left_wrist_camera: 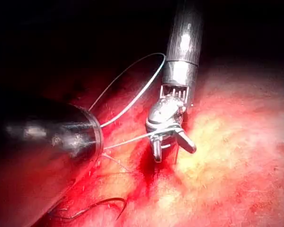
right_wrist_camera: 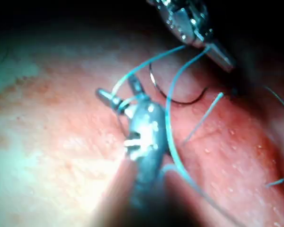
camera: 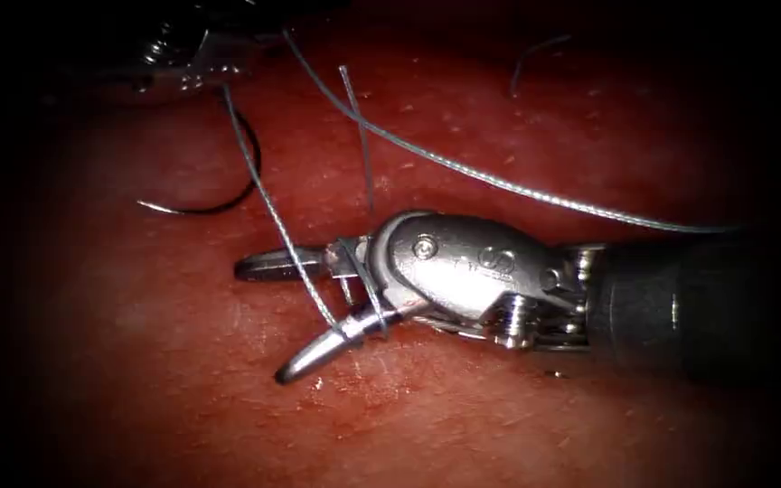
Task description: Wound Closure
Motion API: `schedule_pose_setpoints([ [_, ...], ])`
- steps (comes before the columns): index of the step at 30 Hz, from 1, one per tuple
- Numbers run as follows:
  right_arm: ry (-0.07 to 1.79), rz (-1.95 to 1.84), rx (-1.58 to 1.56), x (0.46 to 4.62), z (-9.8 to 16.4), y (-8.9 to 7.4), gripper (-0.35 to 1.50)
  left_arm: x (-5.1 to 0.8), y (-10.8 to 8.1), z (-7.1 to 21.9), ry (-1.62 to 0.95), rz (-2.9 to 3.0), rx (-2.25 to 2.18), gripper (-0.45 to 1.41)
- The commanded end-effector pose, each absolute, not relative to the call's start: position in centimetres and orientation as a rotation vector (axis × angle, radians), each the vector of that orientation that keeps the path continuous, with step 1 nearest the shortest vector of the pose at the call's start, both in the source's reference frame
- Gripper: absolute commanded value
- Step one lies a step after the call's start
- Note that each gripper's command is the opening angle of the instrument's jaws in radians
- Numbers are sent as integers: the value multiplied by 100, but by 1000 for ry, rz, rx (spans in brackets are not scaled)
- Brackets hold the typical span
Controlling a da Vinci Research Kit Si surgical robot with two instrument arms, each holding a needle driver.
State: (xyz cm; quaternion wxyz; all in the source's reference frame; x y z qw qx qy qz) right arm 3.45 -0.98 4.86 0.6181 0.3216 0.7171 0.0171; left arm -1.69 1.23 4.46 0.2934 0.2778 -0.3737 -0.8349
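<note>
The right tool (camera: 273,316) was seen open, thread (camera: 293,248) looped round its jaws; the needle (camera: 219,194) lay loose on the tissue (camera: 137,380), up-left (nearer the left tool (camera: 183,54), whose jaw state could not be told).

Endoscope view dim, dark vignette at edges; glare on right pincer (camera: 293,316); wrist views blurred

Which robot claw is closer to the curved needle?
Left. The left tool sits just above the needle lying on the tissue. The right tool, jaws open with thread looped around, is farther right.
</note>
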Motion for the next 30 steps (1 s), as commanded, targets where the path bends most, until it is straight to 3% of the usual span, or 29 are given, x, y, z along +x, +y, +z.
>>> schedule_pose_setpoints([
  [1, 1650, 36, 752, 355, 490, -104, 91, -177, 128, 449, -999, -2222, 741, -45],
  [9, 1739, 43, 782, 357, 481, -109, 103, -182, 125, 456, -1006, -2233, 759, -45],
  [20, 1931, 205, 727, 351, 474, -91, 103, -170, 98, 494, -1008, -2275, 904, -45],
  [30, 1940, 381, 602, 336, 499, -57, 103, -164, 70, 481, -945, -2360, 1192, -45],
])
